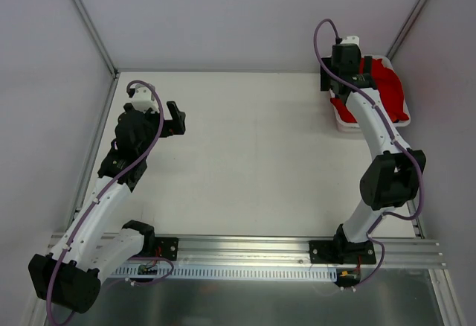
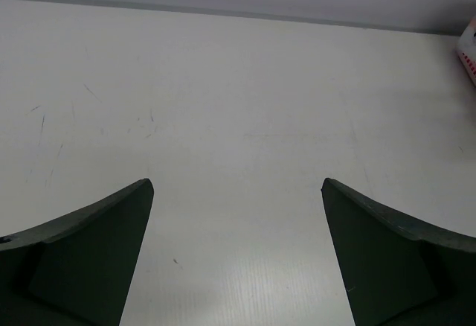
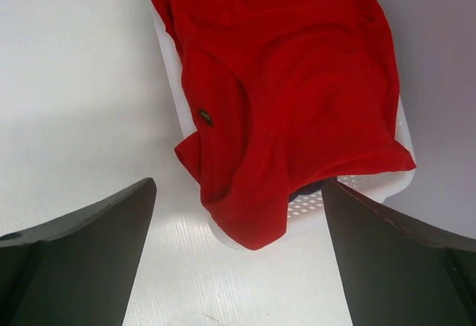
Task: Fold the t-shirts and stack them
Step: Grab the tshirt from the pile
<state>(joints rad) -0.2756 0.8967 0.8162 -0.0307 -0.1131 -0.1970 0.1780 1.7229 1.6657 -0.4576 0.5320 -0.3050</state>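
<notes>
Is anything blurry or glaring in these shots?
Left wrist view: even light, no glare, table scratches sharp, dark fingers near the lens slightly soft. Right wrist view: red shirt in focus, folds softly shaded. Top view: flat lighting, only faint shadows on the table.

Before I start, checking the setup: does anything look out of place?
Only the red shirt: it lies crumpled in the basket, one edge hanging over the rim toward the table. Nothing looks spilled or damaged.
</notes>
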